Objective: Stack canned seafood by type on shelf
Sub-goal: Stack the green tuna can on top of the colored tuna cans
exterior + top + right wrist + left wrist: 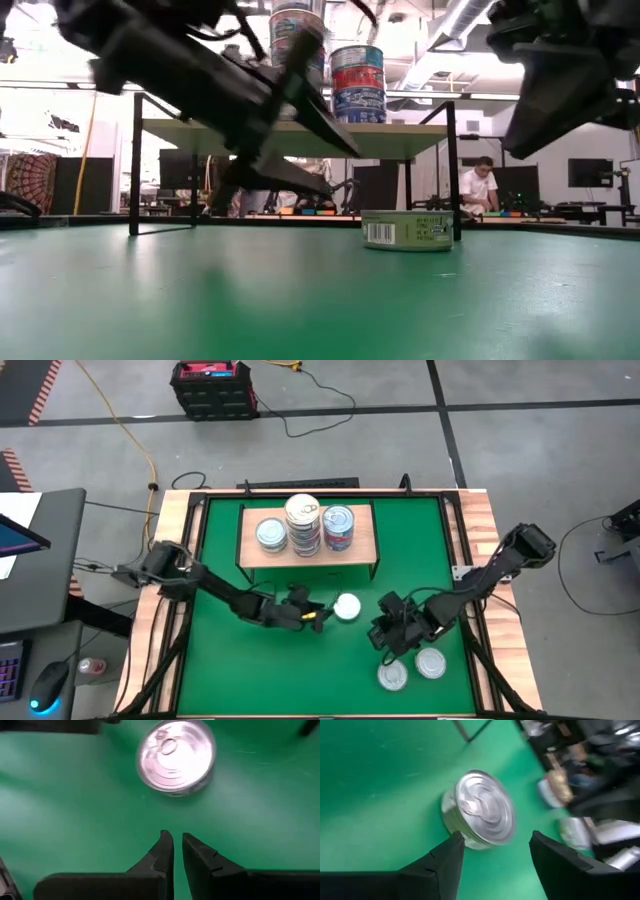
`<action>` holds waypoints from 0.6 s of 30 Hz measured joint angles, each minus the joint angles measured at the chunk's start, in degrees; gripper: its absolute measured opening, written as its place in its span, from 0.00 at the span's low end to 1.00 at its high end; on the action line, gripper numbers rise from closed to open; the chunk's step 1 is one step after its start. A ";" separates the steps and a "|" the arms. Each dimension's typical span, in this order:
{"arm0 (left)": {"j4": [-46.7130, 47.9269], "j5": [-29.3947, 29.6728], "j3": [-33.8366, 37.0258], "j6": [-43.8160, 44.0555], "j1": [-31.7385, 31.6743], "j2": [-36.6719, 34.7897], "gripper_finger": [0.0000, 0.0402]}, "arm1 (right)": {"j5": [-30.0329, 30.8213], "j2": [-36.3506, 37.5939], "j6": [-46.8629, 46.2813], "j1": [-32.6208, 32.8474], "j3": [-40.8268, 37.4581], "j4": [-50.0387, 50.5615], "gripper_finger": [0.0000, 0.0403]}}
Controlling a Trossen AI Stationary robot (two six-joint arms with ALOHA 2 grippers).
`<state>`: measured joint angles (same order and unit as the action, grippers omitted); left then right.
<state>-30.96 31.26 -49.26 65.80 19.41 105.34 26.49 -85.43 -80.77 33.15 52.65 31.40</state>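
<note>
Your left gripper (pixel 492 852), fingers spread, has the loose can (pixel 479 809) lying flat just ahead; right gripper (pixel 177 851), nearly pressed together, is farther.

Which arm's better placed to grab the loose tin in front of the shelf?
Left, probably. The left claw is open, pointed at the tin and close to it. The right claw is nearly shut and sits farther back, nearer two other tins.

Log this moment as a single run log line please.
left gripper: open, closing in on lone tin on table | right gripper: shut, empty, hovering near two tins | shelf: three stacks
</note>
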 joint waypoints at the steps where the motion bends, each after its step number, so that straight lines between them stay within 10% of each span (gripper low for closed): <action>1: 2.03 -0.36 -1.69 0.13 -0.63 1.05 0.52 | 0.53 0.31 -0.89 0.65 0.02 1.26 0.16; 18: 32.23 -4.58 -19.91 -2.55 -2.43 8.93 0.14 | 2.11 0.83 -3.17 6.57 0.02 4.66 0.16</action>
<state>1.28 26.68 -69.17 63.24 16.97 114.28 28.60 -84.60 -83.94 39.71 52.66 36.05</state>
